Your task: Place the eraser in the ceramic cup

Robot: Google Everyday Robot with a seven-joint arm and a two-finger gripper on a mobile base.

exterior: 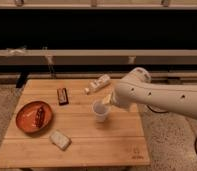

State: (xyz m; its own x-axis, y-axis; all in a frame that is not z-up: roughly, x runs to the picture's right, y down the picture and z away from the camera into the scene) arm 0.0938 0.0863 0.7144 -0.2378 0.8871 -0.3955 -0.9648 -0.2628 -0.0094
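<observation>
Over the ceramic cup (99, 112), well inside the table (92, 144) edges, hangs the hand (108, 100).

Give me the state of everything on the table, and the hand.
Hand: at the cup's rim, right side.
Cup: upright on the table.
Bottle: lying on its side.
Plate: flat, holding a snack.
Dark bar: flat, beside the plate.
White block: flat, near the front edge.
</observation>
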